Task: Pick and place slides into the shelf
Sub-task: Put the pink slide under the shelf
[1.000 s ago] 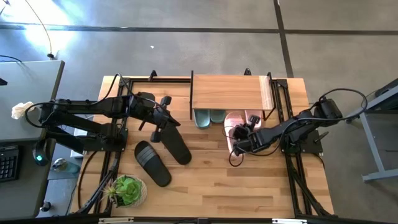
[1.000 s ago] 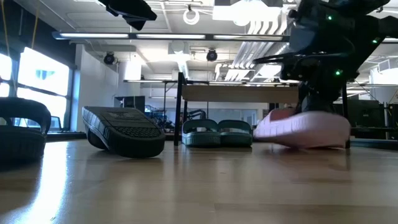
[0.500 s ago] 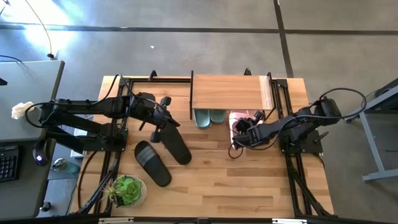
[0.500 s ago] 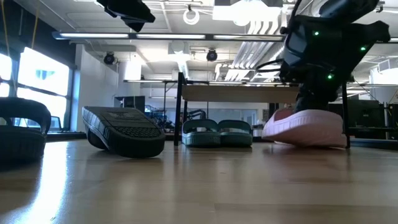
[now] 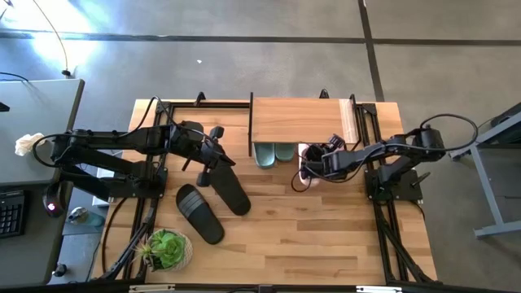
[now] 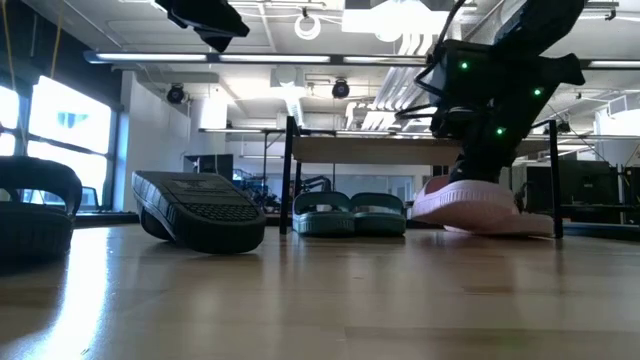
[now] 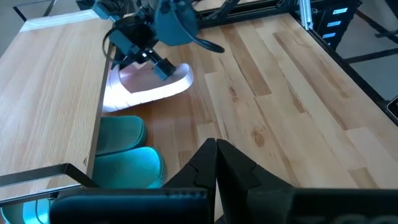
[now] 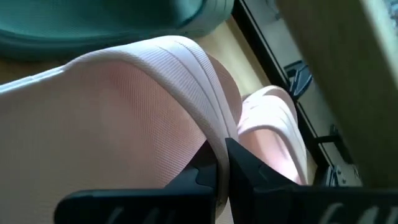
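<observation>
Wooden table (image 5: 326, 236): my right end effector (image 5: 313, 165) clamps the pale pink rubber slide (image 6: 468, 203), nosing it under the low plank-topped shelf (image 5: 299, 120) beside sage-green pair (image 6: 350, 213); left end effector (image 5: 213, 159) closed, waiting.

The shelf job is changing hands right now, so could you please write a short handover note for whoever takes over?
Right gripper: shut on a pink slide's strap, easing it under the shelf beside the other pink slide.
Left gripper: shut, empty, hovering above the black slides.
Done: green pair sits under the shelf.
Left: release the pink slide, then place both black slides; one lies flat on the table, the other lies tilted on its side beside it.
</observation>
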{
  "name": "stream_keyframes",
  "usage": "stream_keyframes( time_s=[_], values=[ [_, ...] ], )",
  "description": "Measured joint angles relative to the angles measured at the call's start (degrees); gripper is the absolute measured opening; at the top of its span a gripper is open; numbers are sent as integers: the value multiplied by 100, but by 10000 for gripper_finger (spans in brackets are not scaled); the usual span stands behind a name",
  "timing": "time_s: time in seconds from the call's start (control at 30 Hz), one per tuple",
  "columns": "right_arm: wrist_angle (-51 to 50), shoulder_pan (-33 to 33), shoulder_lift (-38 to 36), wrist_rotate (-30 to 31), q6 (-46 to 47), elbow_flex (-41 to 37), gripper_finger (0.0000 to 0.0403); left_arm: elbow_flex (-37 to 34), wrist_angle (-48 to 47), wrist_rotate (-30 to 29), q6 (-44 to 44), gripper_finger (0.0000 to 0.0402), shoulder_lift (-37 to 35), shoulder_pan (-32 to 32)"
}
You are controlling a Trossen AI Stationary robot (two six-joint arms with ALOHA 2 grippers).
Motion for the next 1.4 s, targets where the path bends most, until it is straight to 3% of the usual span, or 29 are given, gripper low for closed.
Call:
stream_keyframes(
  time_s=[0.27, 0.57, 0.77, 0.97, 1.17, 1.4],
  values=[
    [17, -178, 0, -299, -99, 0, 18, 0, -34, 0, 0, 1, 0, 0],
    [26, -177, -2, -284, -11, 0, 104, 2, -107, 0, -3, 1, 0, 0],
    [170, -6, -43, -468, 52, 0, 134, 2, -148, 0, -20, 1, 0, 0],
    [88, 303, -172, -684, 281, 117, 130, 2, -148, 0, -39, 1, 0, 0],
    [-981, 820, -334, -942, 621, 697, 114, 2, -148, 0, -63, 1, 0, 0],
    [-2689, 1663, -786, -2186, 1639, 1417, 64, 2, -241, 0, -54, 1, 0, 0]
  ],
)
